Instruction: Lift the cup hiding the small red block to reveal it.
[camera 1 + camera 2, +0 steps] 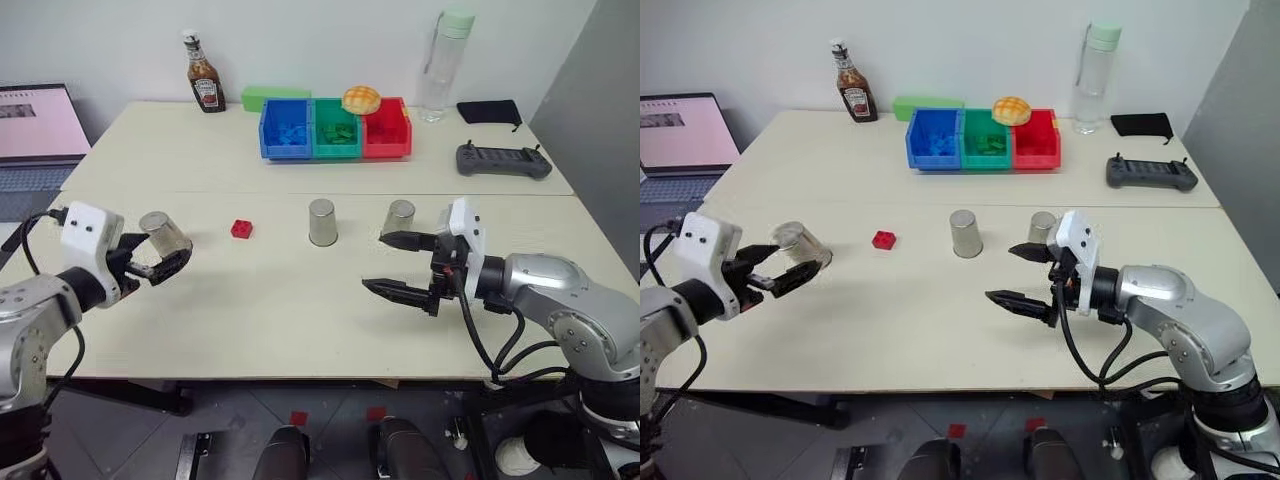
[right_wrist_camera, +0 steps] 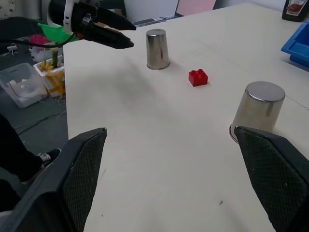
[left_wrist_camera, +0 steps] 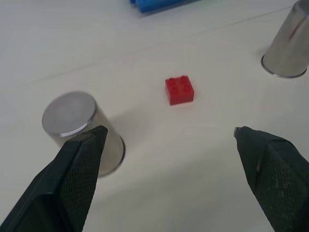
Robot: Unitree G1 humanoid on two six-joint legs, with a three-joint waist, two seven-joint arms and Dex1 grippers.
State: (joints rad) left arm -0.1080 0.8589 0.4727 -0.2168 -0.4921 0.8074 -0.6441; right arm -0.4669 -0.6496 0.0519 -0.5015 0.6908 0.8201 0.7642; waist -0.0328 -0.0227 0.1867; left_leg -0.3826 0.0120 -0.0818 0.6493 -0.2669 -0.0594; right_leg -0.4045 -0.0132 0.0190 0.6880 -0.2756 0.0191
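- The right gripper (image 1: 375,262) is hovering over the table at 4 o'clock of the table centre. Its 2 black fingers are spreading wide and gripping nothing, with tips pointing toward 9 o'clock.
- The left gripper (image 1: 158,255) is hovering at 8 o'clock of the table centre. Its jaws are gaping fully and pinching nothing.
- The cup (image 2: 158,48) is standing mouth-down on the cream table (image 1: 280,310), just beyond the left fingertips. The right wrist view is showing a gap between the fingertips and the steel.
- The small red block (image 1: 241,228) is lying uncovered on the table at 3 o'clock of the cup, near it but not touching. Its studs are facing up.
- The middle cup (image 1: 322,221) is standing inverted at 3 o'clock of the block, well apart from it.
- The right cup (image 1: 399,217) is standing inverted at 3 o'clock of the middle cup, just beyond the right gripper's farther finger.
- At 12 o'clock, 3 bins are sitting side by side: the blue bin (image 1: 285,130), the green bin (image 1: 336,131) and the red bin (image 1: 387,133). A bun (image 1: 360,98) is resting on top of them.
- A sauce bottle (image 1: 204,76) and a green box (image 1: 270,96) are standing at 11 o'clock. A clear bottle (image 1: 440,65), a black pouch (image 1: 489,111) and a handheld controller (image 1: 503,160) are sitting at 1 to 2 o'clock.
- A laptop (image 1: 38,125) is showing a lit screen off the table at 10 o'clock.
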